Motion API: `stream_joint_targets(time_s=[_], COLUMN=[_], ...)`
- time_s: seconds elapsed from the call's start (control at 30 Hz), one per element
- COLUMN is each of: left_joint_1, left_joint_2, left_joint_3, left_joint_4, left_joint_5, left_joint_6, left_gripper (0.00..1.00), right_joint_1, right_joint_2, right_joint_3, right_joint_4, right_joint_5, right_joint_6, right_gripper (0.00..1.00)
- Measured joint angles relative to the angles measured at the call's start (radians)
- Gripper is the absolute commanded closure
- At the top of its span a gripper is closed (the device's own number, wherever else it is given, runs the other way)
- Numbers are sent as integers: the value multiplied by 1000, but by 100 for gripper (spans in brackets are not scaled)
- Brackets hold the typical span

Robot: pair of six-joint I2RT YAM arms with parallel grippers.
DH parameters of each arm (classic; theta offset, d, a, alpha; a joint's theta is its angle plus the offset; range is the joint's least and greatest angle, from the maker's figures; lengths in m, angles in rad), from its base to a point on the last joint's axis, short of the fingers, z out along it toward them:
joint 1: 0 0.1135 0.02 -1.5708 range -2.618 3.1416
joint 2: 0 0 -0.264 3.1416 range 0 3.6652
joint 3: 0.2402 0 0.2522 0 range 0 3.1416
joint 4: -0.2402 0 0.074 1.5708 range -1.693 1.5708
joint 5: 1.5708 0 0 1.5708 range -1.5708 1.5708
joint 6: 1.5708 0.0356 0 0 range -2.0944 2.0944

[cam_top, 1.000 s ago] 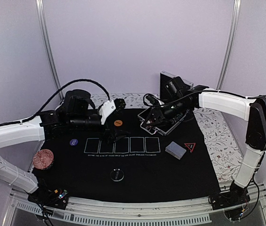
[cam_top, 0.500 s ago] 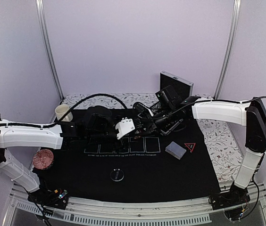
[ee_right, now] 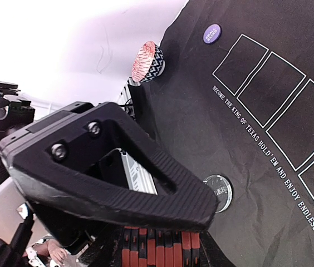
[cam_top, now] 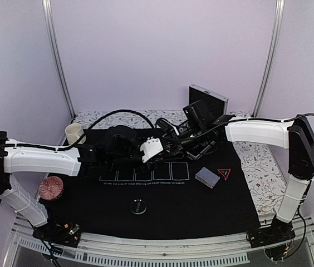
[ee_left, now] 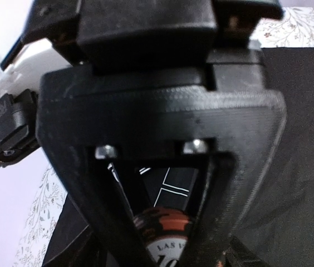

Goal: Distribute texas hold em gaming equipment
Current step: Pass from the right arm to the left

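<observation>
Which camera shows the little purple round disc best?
The right wrist view: the purple round disc lies in plain sight on the black mat. In the top view I cannot find it; the left arm crosses there. The left wrist view misses it.

Black felt mat [cam_top: 190,206] printed with white card outlines and white lettering. White cloth [cam_top: 257,161] with a grey floral pattern. Purple disc [ee_right: 212,33]; black-and-white disc [cam_top: 138,207]; grey-blue card deck [cam_top: 207,177]; black triangle [cam_top: 224,173] edged in red; chip stack [ee_right: 157,250] striped red and black; cream mug [cam_top: 73,132].
</observation>
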Motion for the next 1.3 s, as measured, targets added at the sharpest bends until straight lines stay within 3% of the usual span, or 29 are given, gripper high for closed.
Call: stream_joint_targets(time_s=[0.1, 0.23, 0.4, 0.57, 0.77, 0.97, 1.2, 1.3], left_joint_1=[1, 7, 10, 17, 17, 18, 19, 19], left_joint_2=[0, 0, 0, 4, 5, 10, 12, 12], left_joint_3=[0, 0, 1, 11, 13, 21, 26, 29], left_joint_4=[2, -4, -7, -18, -24, -34, -43, -49], left_joint_5=[6, 17, 22, 29, 34, 37, 37, 37], left_joint_6=[0, 3, 1, -10, -3, -5, -6, -6], left_gripper=[53, 60, 46, 60, 56, 100, 100, 100], right_joint_1=[0, 0, 0, 1, 0, 0, -1, -1], right_joint_2=[5, 6, 6, 6, 6, 6, 6, 7], right_joint_3=[0, 0, 0, 0, 2, 2, 2, 2], right_joint_4=[3, 10, 10, 10, 6, 0, 0, 0], right_joint_5=[0, -1, -2, -1, -1, 0, 2, 3], right_joint_6=[3, 11, 23, 15, 27, 33, 34, 34], right_gripper=[97, 97, 97, 98, 97, 98, 96, 83])
